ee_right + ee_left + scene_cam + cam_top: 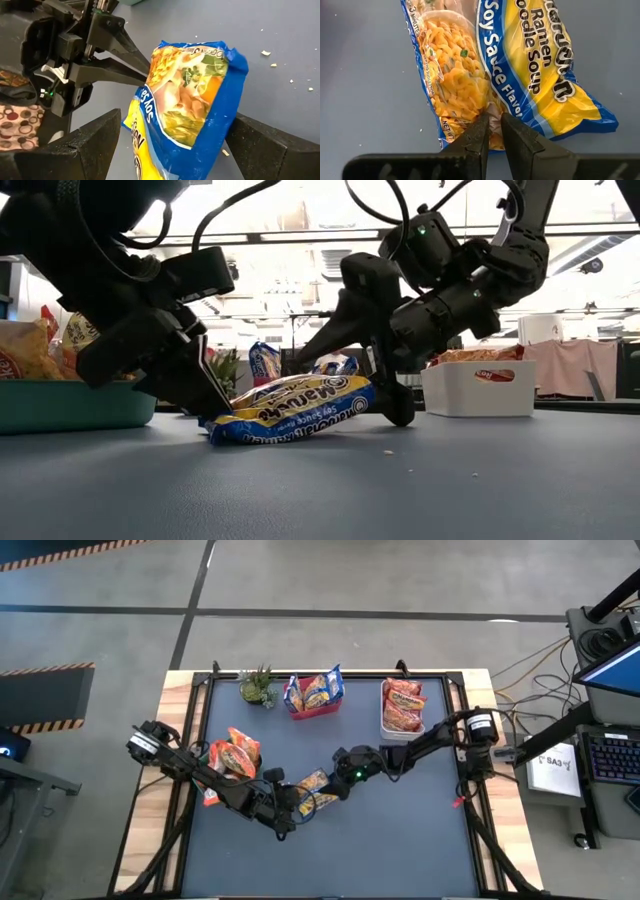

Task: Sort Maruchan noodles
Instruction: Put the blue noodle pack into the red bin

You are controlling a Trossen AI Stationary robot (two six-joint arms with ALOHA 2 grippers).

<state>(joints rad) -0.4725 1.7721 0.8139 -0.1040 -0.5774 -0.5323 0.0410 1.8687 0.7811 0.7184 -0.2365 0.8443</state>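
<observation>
One yellow-and-blue Maruchan noodle packet [312,785] lies mid-table between my two grippers. In the low view the packet [290,410] slants, with its left end low on the mat and its right end raised. My left gripper [492,117] is shut on the left end. My right gripper [175,117] is open, its two fingers standing on either side of the packet's other end [195,85]. Other noodle packets fill a teal bin [235,755], a red bin [315,700] and a white bin [402,705]. My left gripper pinches the packet's end edge [492,107] between its two fingertips, coming slanting down from the table's left. The packet's low end [218,432] is on the mat and the rest tilts upward away from the fingers. My right gripper straddles the far end; whether its fingers [250,145] touch the packet I cannot tell.
A small green plant [257,685] stands at the far left by the red bin. Crumbs [265,52] dot the dark blue mat. The near half of the mat [380,850] is bare. Wooden table edges [150,830] frame the mat.
</observation>
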